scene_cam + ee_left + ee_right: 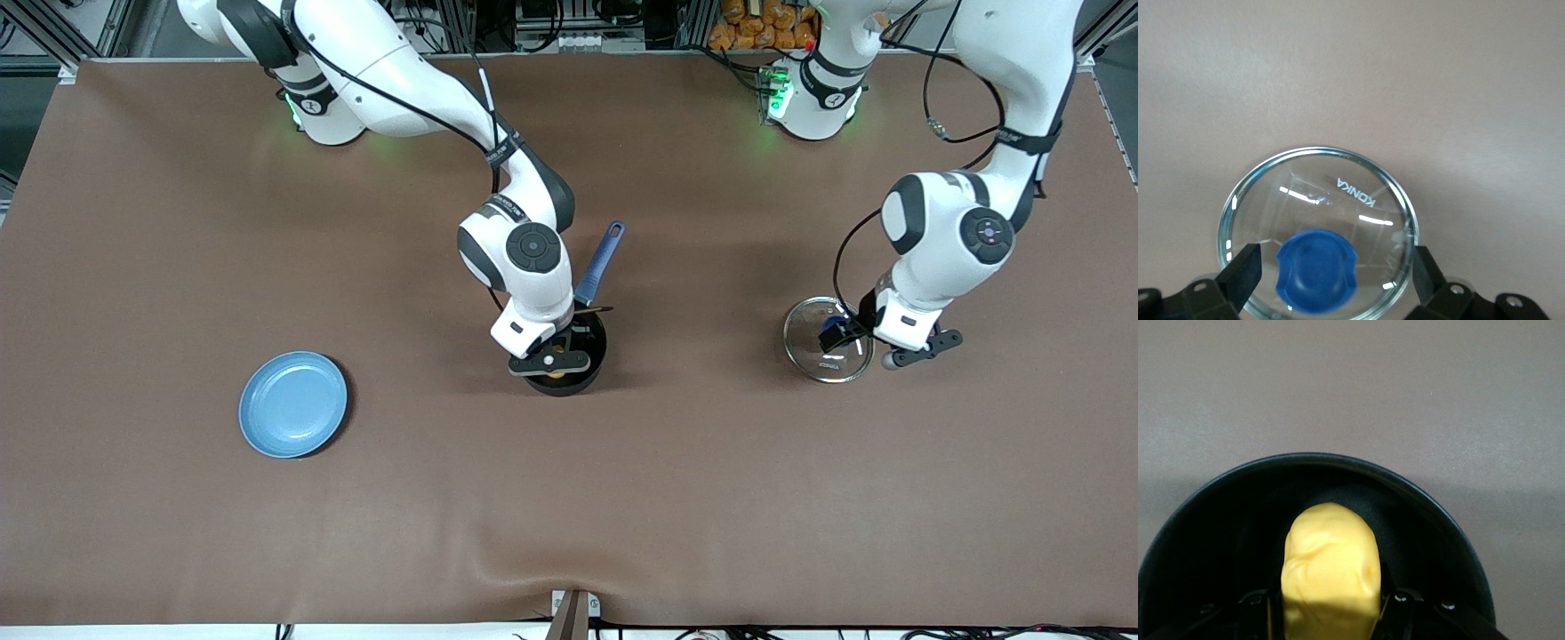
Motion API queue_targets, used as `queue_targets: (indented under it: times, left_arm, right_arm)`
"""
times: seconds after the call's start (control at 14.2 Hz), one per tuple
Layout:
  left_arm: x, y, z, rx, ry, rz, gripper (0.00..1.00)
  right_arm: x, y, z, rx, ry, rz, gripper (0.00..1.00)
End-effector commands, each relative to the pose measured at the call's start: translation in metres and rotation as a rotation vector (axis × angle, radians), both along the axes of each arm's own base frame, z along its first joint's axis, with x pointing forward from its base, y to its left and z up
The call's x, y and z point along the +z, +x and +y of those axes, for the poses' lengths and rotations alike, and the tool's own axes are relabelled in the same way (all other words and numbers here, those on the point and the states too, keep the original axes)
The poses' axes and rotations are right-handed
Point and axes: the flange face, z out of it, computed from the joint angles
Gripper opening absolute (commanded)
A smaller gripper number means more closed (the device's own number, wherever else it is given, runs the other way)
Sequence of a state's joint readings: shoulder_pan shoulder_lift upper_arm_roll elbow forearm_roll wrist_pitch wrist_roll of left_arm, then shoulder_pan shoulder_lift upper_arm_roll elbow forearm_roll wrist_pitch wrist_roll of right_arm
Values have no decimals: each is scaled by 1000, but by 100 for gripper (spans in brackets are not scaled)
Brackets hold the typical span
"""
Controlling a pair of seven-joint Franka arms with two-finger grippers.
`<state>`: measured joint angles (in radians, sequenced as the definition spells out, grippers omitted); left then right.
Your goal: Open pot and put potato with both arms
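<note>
The black pot [594,340] with its long blue handle [600,262] stands open at the table's middle. My right gripper [551,360] is down in the pot's mouth, shut on the yellow potato [556,373]. In the right wrist view the potato [1331,567] sits between my fingers inside the pot's black wall [1211,520]. The glass lid [818,360] with a blue knob lies on the table toward the left arm's end. My left gripper [845,342] is open just over it. In the left wrist view its fingers [1245,273] stand wide on either side of the knob [1317,270], apart from it.
A flat light-blue plate [293,404] lies toward the right arm's end, nearer the front camera than the pot. Brown cloth covers the whole table. The pot's handle points toward the robots' bases.
</note>
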<state>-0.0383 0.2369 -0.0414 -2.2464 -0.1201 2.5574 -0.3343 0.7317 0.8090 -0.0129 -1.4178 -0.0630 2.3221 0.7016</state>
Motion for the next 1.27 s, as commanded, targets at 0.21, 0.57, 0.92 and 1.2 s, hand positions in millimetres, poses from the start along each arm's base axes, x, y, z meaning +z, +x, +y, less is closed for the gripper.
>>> queue_targets:
  times: [0.21, 0.57, 0.92, 1.2]
  left_arm:
    - [175, 29, 2, -54, 2, 64, 100]
    - [285, 31, 6, -111, 64, 110, 100]
    - [333, 23, 5, -225, 121, 108, 100]
    - [357, 13, 0, -233, 127, 80, 100]
  right_arm:
    - [-6, 2, 5, -39, -6, -18, 76]
    - [4, 7, 2, -46, 0, -22, 75]
    - [71, 23, -23, -89, -23, 15, 73]
    - [182, 28, -66, -59, -3, 73, 73]
